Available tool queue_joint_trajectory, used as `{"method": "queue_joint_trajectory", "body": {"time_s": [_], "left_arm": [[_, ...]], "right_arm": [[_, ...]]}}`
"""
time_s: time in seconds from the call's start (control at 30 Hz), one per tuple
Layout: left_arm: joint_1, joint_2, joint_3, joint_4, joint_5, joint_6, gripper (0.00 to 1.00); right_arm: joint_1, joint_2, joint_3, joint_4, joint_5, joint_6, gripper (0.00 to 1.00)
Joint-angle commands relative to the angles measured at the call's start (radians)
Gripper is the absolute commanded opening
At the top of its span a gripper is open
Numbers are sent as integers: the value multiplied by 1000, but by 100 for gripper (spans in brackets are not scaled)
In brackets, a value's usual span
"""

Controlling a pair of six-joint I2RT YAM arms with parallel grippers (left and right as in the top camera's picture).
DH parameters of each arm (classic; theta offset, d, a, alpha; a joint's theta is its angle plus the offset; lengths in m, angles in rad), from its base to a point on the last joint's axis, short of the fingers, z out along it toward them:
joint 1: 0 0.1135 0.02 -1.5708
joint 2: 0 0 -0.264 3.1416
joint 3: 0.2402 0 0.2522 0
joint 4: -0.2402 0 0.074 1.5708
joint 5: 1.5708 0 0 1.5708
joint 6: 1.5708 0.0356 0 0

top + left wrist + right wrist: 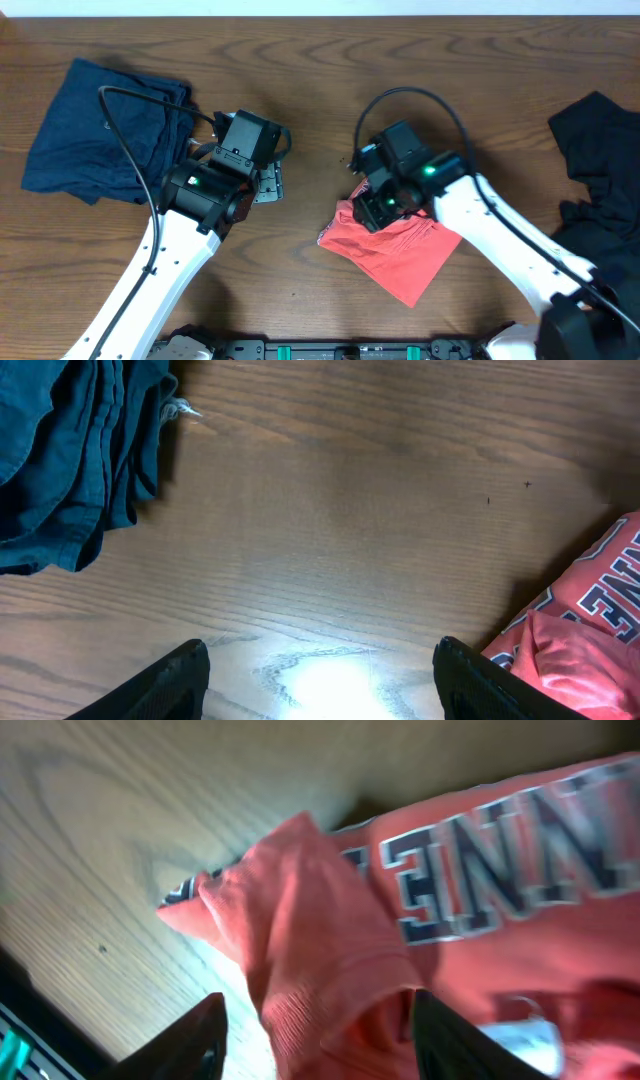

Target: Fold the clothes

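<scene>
The red shirt (398, 252) lies bunched and partly folded on the desk (300, 60). It is the thing being worked on. The right fingers (190, 1040) hang over the shirt's top left corner. They are apart, with a fat fold of red cloth poking up between them. A thin strip of desk shows between one finger and the cloth, so I think they are not pinching it yet.

The left fingers (170, 685) are off to the left of the red shirt, over bare wood. They are wide apart and hold nothing. The blue clothes (100, 130) sit far to the left of the red shirt, and the black clothes (600, 170) sit far to its right. Both look like they are waiting their turn.

My guess is that the red shirt is mid-fold. Next, the right fingers need to close on that fold and lift it over, flat and even, without dragging the whole shirt along.

From above you see all three piles, but the arm hides the right fingers. The right wrist view shows the fold between them and the blue and white letters up close. The left wrist view shows that its fingers are empty.
</scene>
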Motion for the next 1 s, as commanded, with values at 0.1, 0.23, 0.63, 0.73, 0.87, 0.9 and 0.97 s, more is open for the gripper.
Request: {"method": "queue_joint_trajectory", "body": {"time_s": [0.1, 0.23, 0.63, 0.73, 0.87, 0.9, 0.97], "left_arm": [[5, -8, 7, -5, -16, 18, 73], [5, -8, 7, -5, -16, 39, 73], [5, -8, 7, 16, -16, 43, 73], [5, -8, 7, 25, -16, 43, 73], [5, -8, 7, 25, -16, 43, 73], [5, -8, 7, 25, -16, 43, 73], [5, -8, 7, 25, -16, 43, 74]], "right_arm": [[40, 9, 0, -26, 25, 51, 1], [34, -32, 1, -134, 154, 163, 1], [33, -188, 1, -570, 255, 397, 1], [32, -188, 1, -623, 256, 425, 61], [24, -188, 1, -604, 334, 467, 82], [15, -188, 1, -586, 356, 484, 83], [-8, -188, 1, -514, 367, 487, 82]]}}
